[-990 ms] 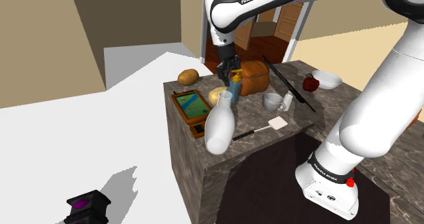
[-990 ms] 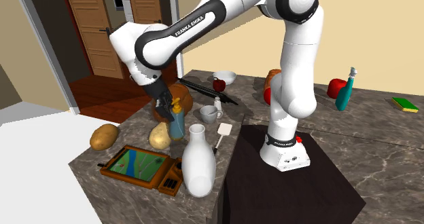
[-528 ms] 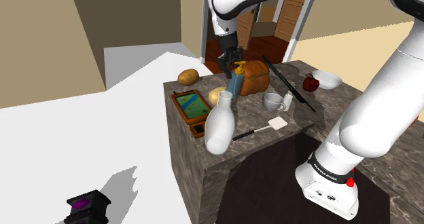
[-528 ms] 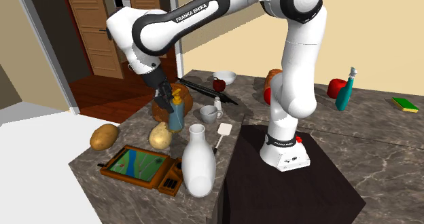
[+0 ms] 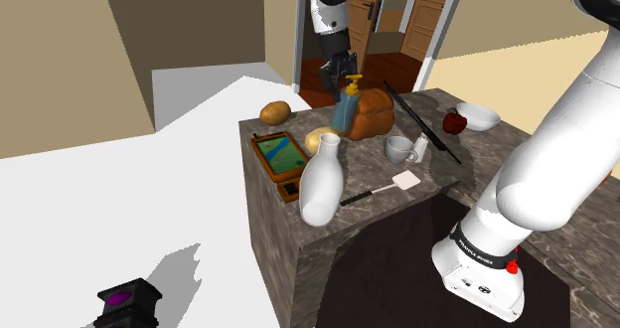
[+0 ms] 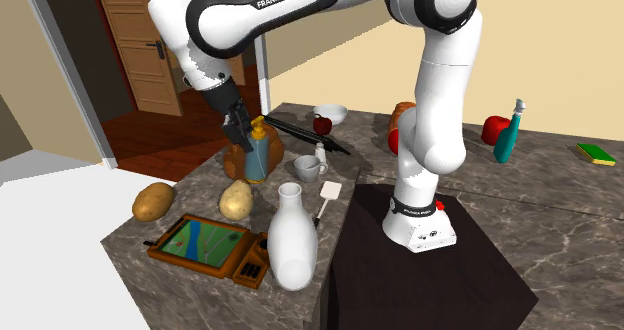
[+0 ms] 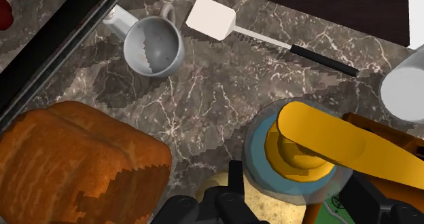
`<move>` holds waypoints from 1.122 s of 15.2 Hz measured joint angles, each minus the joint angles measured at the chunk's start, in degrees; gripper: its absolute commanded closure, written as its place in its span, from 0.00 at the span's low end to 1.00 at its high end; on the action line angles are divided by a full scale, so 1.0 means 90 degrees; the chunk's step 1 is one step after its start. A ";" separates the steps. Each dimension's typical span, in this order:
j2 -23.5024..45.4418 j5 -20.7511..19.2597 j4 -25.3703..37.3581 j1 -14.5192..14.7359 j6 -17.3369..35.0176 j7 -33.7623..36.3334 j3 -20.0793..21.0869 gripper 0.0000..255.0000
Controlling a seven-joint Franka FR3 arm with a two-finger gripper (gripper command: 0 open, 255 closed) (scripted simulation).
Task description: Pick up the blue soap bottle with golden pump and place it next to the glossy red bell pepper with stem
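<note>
Claw (image 5: pixel 343 79) clamps the blue soap bottle (image 5: pixel 347 113) upright above the bench (image 5: pixel 370 169). In the shoulder view the presumed red pepper (image 5: pixel 454 122) lies to the right.

Crowded way to the pepper (image 5: pixel 454 122)
The loaf (image 5: pixel 370 115), mug (image 5: pixel 399 149) and long black bar (image 5: pixel 422 123) stand in the way; bare counter (image 7: pixel 224 100) beside the spatula (image 5: pixel 405 181)

shoulder view beside stand (image 5: pixel 484 274), second likewise but farther, wrist downward, counter (image 5: pixel 370 165) shared

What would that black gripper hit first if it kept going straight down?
The gripper holds the soap bottle, which would likely touch the marble counter first, close beside the potato; depth is unclear.
</note>
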 measured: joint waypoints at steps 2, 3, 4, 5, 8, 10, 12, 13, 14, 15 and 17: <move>-0.0033 0.0002 0.0138 0.0000 -0.0169 -0.0016 0.0000 1.00; -0.0028 0.0006 0.0230 0.0007 -0.0256 -0.0007 0.0007 1.00; -0.0013 0.0005 0.0324 0.0007 -0.0337 -0.0014 0.0007 1.00; -0.0026 0.0006 0.0398 0.0009 -0.0423 -0.0017 0.0009 1.00; -0.0052 0.0006 0.0613 0.0008 -0.0664 -0.0040 0.0008 1.00; -0.0046 0.0004 0.0813 0.0011 -0.0857 -0.0049 0.0012 1.00; -0.0041 0.0000 0.0971 0.0008 -0.1010 -0.0067 0.0009 1.00; -0.0021 -0.0004 0.1084 0.0008 -0.1102 -0.0073 0.0009 1.00; -0.0006 -0.0007 0.1185 0.0007 -0.1188 -0.0082 0.0009 1.00; 0.0001 -0.0010 0.1295 0.0006 -0.1290 -0.0091 0.0008 1.00; 0.0043 -0.0017 0.1504 0.0007 -0.1457 -0.0103 0.0009 1.00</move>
